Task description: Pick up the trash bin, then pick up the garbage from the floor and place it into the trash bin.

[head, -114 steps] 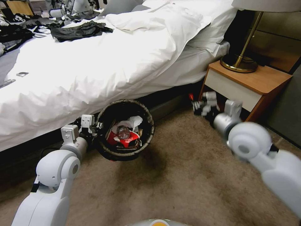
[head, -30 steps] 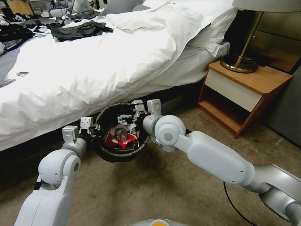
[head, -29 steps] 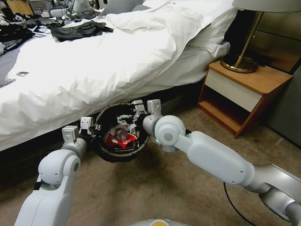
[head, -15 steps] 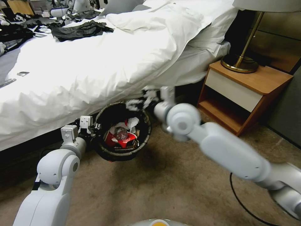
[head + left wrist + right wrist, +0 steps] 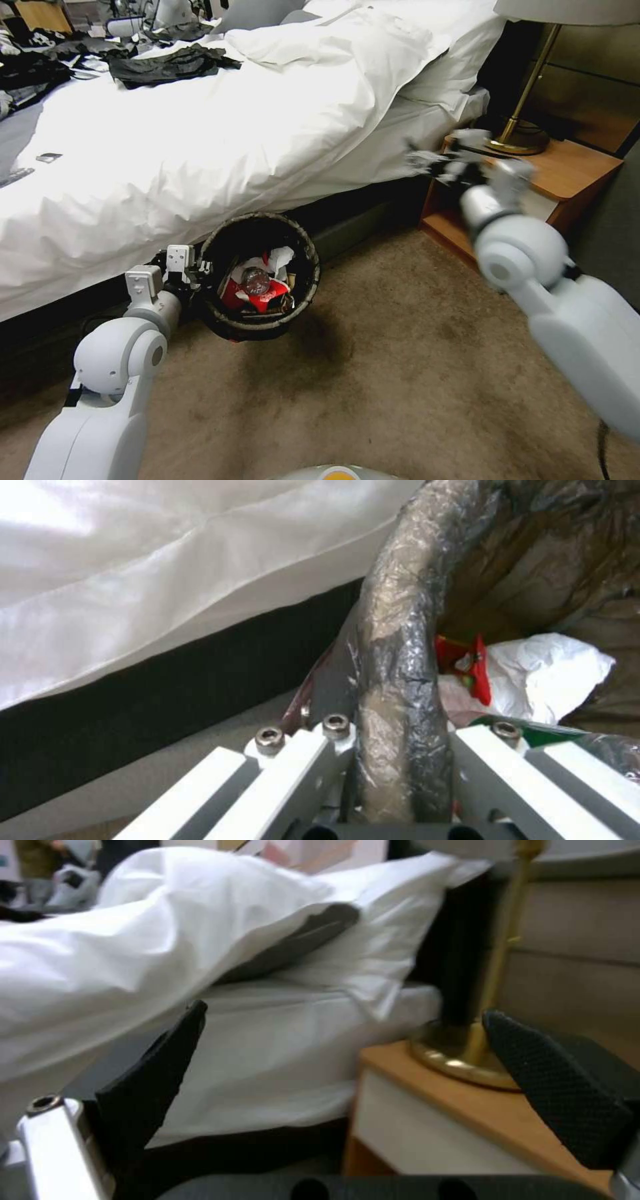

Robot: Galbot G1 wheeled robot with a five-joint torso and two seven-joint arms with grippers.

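Observation:
The trash bin (image 5: 230, 323), round with a dark liner over its rim, hangs just above the floor (image 5: 400, 373) beside the bed and casts a shadow on the carpet. My left gripper (image 5: 195, 272) is shut on its left rim; the left wrist view shows the gripper (image 5: 400, 765) clamping the liner-wrapped rim (image 5: 400, 645). Garbage lies inside: a red wrapper (image 5: 261, 298), white tissue (image 5: 281, 256) and a clear bottle (image 5: 254, 281). My right gripper (image 5: 437, 160) is raised by the nightstand, and in its wrist view the gripper (image 5: 347, 1015) is open with nothing held.
The bed with its white duvet (image 5: 200, 147) overhangs the bin. A wooden nightstand (image 5: 573, 170) carrying a brass lamp base (image 5: 517, 137) stands at the right, close to my right gripper. Dark clothes (image 5: 167, 63) lie on the bed. Open carpet spreads in front.
My right gripper has lifted out of the trash bin and swung up and right to the nightstand, now empty. The left gripper still holds the bin in the same spot.

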